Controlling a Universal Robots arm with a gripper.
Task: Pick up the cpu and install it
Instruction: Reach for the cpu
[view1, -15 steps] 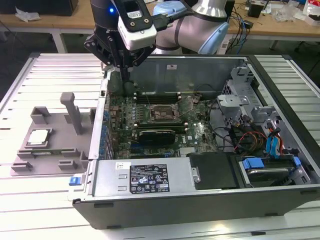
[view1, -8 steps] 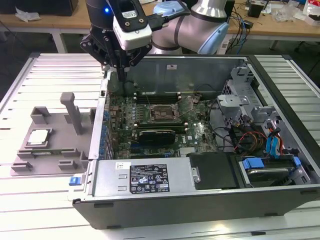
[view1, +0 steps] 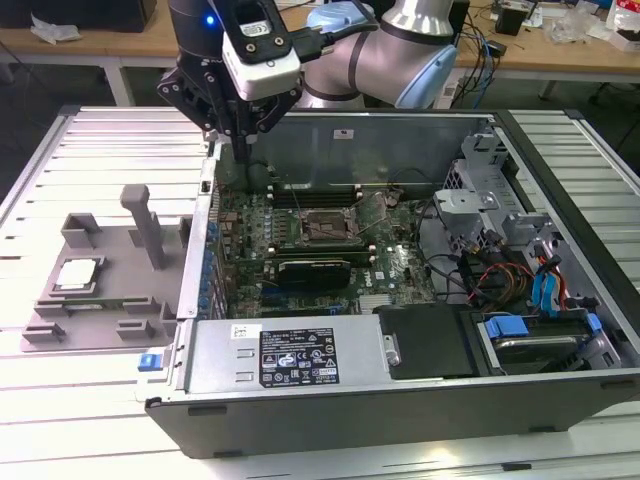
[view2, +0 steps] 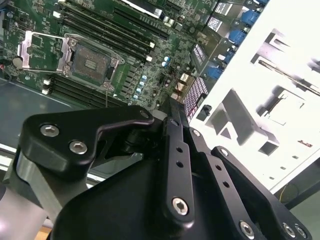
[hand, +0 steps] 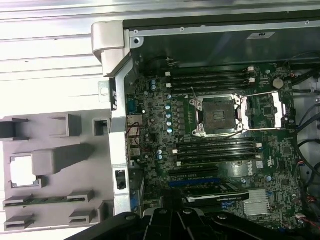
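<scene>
Clearly, pick-up is not yet begun; the cpu lies in the tray; the gripper, pressed together and empty, hangs well apart from the tray; grasping calls, I judge, for it to open above the tray.

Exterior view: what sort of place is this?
Likely a robotics lab workbench: an opened computer case lies on a slatted metal table, a robot arm hangs over it, and cluttered wooden desks stand behind.
</scene>
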